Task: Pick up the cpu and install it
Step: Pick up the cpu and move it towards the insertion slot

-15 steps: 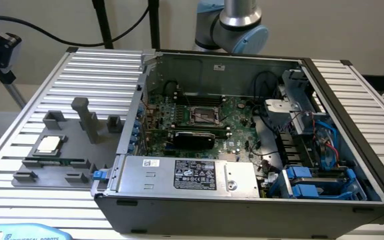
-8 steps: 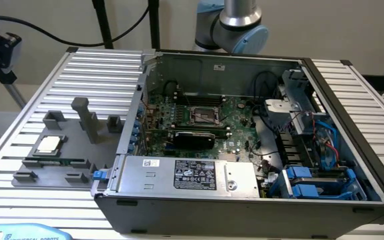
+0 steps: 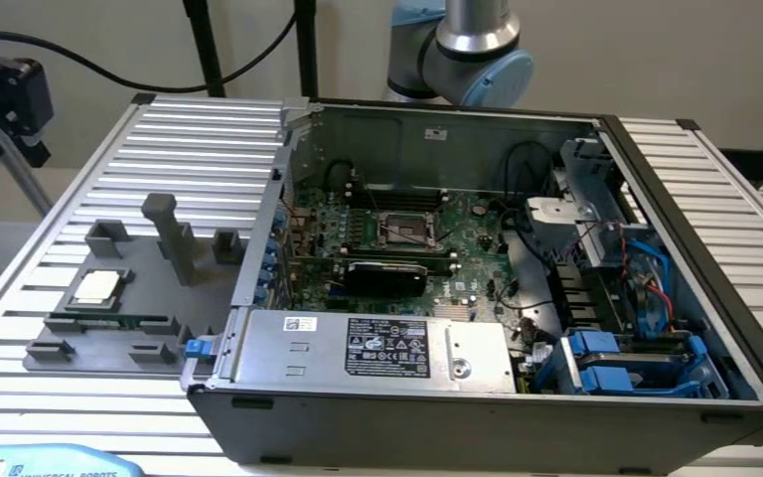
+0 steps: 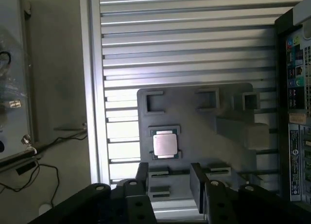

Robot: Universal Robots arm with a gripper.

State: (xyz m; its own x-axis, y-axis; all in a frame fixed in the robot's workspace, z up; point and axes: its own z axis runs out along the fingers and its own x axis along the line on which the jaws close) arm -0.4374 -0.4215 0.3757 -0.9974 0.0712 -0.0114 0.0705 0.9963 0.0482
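Observation:
The cpu (image 3: 96,288) is a small square chip with a silvery top. It lies flat in a recess of the grey fixture plate (image 3: 156,298) on the ribbed table, at the exterior view's left. In the wrist view the cpu (image 4: 165,145) sits in its pocket on the fixture plate (image 4: 204,131). My gripper (image 4: 169,181) hovers high above it, open, with nothing between its dark fingers (image 4: 142,178). The open computer case (image 3: 488,397) holds the motherboard, whose bare cpu socket (image 3: 401,231) has its metal frame around it.
A green memory stick (image 3: 110,322) lies in a slot on the fixture, close to the cpu. Tall grey posts (image 3: 170,234) rise from the plate. The power supply (image 3: 381,348), cables and blue drive bays (image 3: 627,363) crowd the case. The arm's joint (image 3: 468,50) stands behind the case.

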